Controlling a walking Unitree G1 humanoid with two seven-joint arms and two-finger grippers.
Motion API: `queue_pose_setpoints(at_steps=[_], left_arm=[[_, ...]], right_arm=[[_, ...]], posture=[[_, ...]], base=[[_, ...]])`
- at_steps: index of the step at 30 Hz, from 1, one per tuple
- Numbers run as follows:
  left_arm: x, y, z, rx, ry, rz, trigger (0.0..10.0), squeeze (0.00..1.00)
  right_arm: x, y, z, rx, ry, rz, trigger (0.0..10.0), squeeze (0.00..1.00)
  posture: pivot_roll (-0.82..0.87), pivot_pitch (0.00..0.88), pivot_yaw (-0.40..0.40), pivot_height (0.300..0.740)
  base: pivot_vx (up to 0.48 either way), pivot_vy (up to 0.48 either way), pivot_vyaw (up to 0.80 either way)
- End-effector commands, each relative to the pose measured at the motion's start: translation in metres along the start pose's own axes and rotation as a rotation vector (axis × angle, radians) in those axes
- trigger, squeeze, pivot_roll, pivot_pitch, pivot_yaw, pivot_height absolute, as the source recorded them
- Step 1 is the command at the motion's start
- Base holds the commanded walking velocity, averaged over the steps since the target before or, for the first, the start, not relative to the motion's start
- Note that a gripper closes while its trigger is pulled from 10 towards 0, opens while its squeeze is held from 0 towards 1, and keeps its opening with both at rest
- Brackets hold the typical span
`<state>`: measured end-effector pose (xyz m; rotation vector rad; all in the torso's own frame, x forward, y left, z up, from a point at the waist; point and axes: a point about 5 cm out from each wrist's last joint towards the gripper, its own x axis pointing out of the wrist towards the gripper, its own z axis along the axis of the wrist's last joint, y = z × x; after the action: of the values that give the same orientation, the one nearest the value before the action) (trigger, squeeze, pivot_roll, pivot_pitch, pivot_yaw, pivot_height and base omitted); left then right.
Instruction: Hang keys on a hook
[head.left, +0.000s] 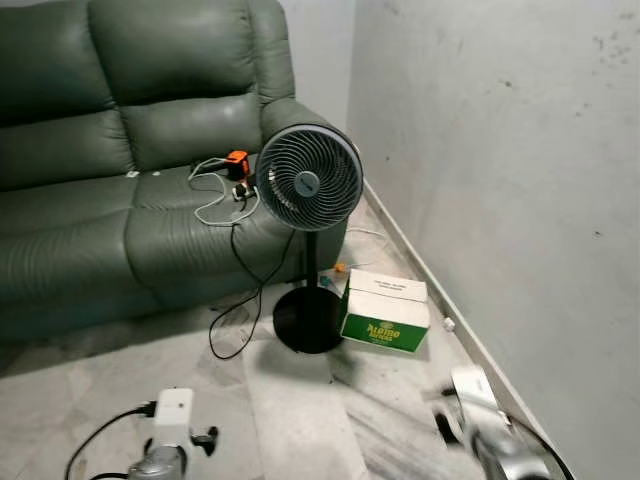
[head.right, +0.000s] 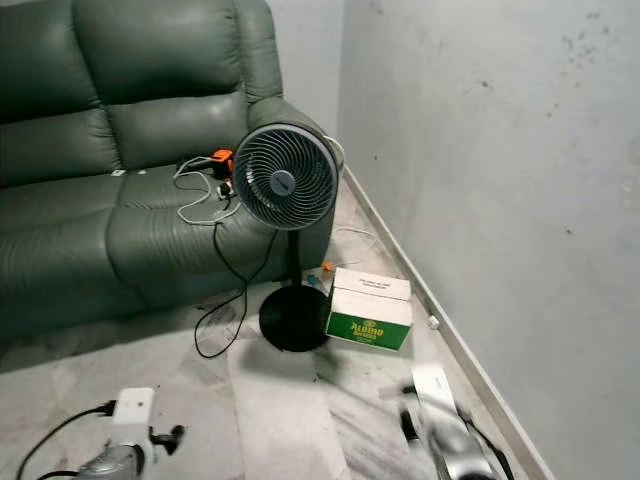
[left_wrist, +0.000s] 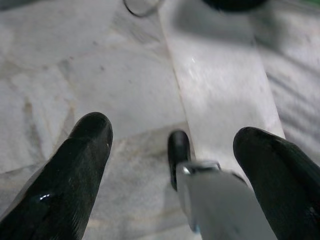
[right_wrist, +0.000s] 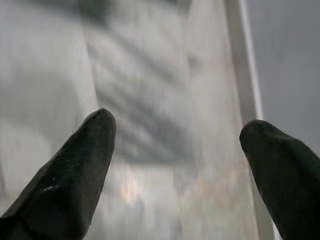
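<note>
My left gripper (left_wrist: 172, 135) hangs low over the pale marble floor (left_wrist: 100, 75), open, with its two black fingers wide apart. Between them lies a grey-white part with a black tip (left_wrist: 178, 150); I cannot tell what it is. My right gripper (right_wrist: 179, 125) is open too, with nothing between its fingers, and points at the floor beside the wall's skirting (right_wrist: 245, 60). In the eye views the left wrist (head.left: 172, 430) sits at the bottom left and the right wrist (head.left: 490, 435), blurred, at the bottom right.
A standing fan (head.left: 308, 183) on a round black base (head.left: 308, 320) stands ahead, its cord (head.left: 235, 310) trailing over the floor. A green and white box (head.left: 386, 312) lies beside the base. A green leather sofa (head.left: 100, 200) carries cables (head.left: 220, 195). A grey wall (head.left: 500, 150) runs along the right.
</note>
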<state>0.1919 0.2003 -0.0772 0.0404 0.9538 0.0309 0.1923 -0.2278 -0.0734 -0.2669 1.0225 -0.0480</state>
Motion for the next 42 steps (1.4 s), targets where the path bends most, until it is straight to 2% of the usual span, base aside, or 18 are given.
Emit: queue_pose_setpoints(at_steps=[1,6,15,24,37,42], left_arm=[[-0.001,-0.001,-0.007,0.040,0.030,-0.011,10.0,0.00],[-0.001,-0.007,-0.012,0.047,0.047,-0.012,10.0,0.00],[-0.001,0.001,-0.013,0.066,0.052,-0.001,10.0,0.00],[-0.001,0.002,-0.012,0.083,0.058,-0.005,10.0,0.00],[0.000,0.003,-0.009,0.103,0.055,-0.007,10.0,0.00],[0.000,0.001,-0.007,0.110,0.041,-0.020,10.0,0.00]], right_arm=[[0.001,0.006,0.006,-0.024,-0.023,0.029,10.0,0.00],[0.000,0.011,0.000,-0.067,-0.003,0.084,10.0,0.00],[0.002,0.018,0.027,-0.123,-0.041,0.125,10.0,0.00],[0.002,0.017,0.039,-0.161,-0.050,0.133,10.0,0.00],[0.002,0.022,0.031,-0.202,-0.040,0.146,10.0,0.00],[0.002,0.022,0.031,-0.216,-0.043,0.149,10.0,0.00]], posture=[[0.01,0.000,-0.043,0.740],[0.01,0.000,-0.037,0.740],[0.02,0.000,-0.032,0.740],[0.02,0.000,-0.030,0.740],[0.02,0.000,-0.027,0.740],[0.02,0.000,-0.027,0.740]], base=[[0.000,0.000,0.00],[0.000,0.000,0.00],[0.000,0.000,0.00],[0.000,0.000,0.00],[0.000,0.417,0.00],[0.000,-0.130,0.00]])
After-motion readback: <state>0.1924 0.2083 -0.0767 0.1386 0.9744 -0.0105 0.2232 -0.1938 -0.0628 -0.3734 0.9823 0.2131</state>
